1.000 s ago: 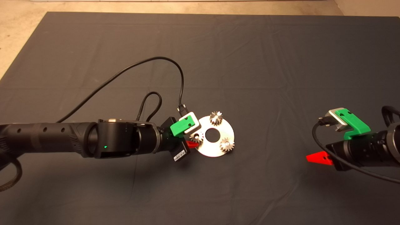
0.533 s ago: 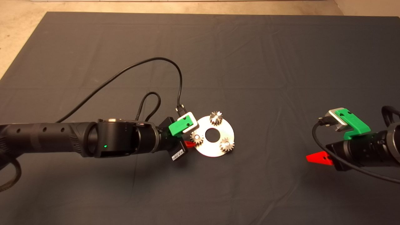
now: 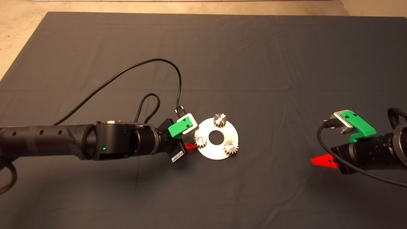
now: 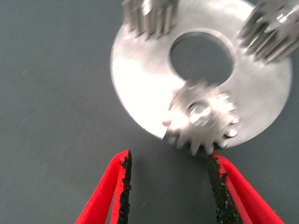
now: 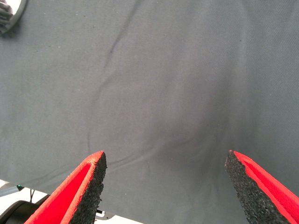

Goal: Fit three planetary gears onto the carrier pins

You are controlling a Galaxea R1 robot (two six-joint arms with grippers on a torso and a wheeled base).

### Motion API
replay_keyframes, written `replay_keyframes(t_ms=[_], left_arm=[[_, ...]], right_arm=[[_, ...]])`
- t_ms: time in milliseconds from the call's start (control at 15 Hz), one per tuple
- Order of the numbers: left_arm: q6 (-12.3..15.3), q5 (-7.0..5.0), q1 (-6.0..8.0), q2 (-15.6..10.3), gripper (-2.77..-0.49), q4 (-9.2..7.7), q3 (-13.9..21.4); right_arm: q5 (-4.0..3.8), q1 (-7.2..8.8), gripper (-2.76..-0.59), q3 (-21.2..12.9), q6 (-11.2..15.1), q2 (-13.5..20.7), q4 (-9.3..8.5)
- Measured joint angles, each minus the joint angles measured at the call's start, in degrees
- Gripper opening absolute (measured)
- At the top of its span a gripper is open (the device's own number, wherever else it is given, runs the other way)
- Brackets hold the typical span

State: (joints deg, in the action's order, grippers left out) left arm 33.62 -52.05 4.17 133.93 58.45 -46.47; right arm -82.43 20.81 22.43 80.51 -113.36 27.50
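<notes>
All three planetary gears (image 3: 200,140) sit on the disc (image 3: 219,152), so install looks done; left gripper (image 4: 168,175) jaws spread, nearest gear just ahead, nothing pinched. Right gripper (image 5: 166,175) idles well apart, jaws spread too.

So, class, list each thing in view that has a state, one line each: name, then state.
left gripper: open, just off the disc's edge, holding nothing
right gripper: open, empty, parked over bare mat
planetary gears: all three seated on the carrier pins
disc: flat on the mat
</notes>
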Motion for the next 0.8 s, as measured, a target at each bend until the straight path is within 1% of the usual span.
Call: replay_keyframes(t_ms=[67,133,200,267,333,400,467,533,600,667,733,800], left_arm=[[0.0,-0.73,0.15,-1.5,-2.23,-0.19,0.9],[0.0,-2.0,0.7,-3.1,-2.23,-1.2,2.0],[0.0,-3.27,1.63,-5.1,-2.23,-2.36,3.8],[0.0,-4.54,2.46,-7.8,-2.23,-3.39,6.4],[0.0,-6.27,3.02,-10.8,-2.23,-4.33,9.4],[0.1,-8.89,3.35,-13.1,-2.23,-5.72,11.5],[0.7,-12.49,3.46,-13.8,-2.23,-7.51,12.5],[2.1,-16.68,3.48,-13.8,-2.23,-9.66,12.9],[4.5,-20.56,3.71,-13.8,-2.23,-11.85,13.9],[8.0,-23.84,4.25,-14.2,-2.23,-13.78,15.3],[12.6,-26.26,4.95,-14.8,-2.23,-15.44,17.3],[17.4,-27.36,5.58,-15.6,-2.23,-17.42,19.0]], right_arm=[[-0.09,0.0,-1.47,0.0,0.0,0.0,-0.09],[-0.17,0.0,-1.47,0.0,0.0,-0.6,-0.13],[-0.12,0.02,-1.47,0.0,0.0,-1.7,-0.17],[-0.12,0.0,-1.47,0.0,0.0,-3.1,-0.22],[-0.09,0.0,-1.47,0.0,0.0,-4.6,-0.39],[-0.21,0.02,-1.47,0.0,0.1,-6.3,-0.82],[-0.37,0.02,-1.47,0.0,0.4,-8.1,-1.66],[-0.68,0.04,-1.47,0.0,0.6,-9.9,-2.49],[-1.58,-0.02,-1.47,0.0,2.4,-12.0,-3.67],[-3.33,0.0,-1.47,0.0,5.0,-13.0,-4.05],[-4.76,0.02,-1.47,0.0,8.5,-14.2,-4.49],[-5.35,0.02,-1.47,0.0,11.7,-15.5,-4.74]])
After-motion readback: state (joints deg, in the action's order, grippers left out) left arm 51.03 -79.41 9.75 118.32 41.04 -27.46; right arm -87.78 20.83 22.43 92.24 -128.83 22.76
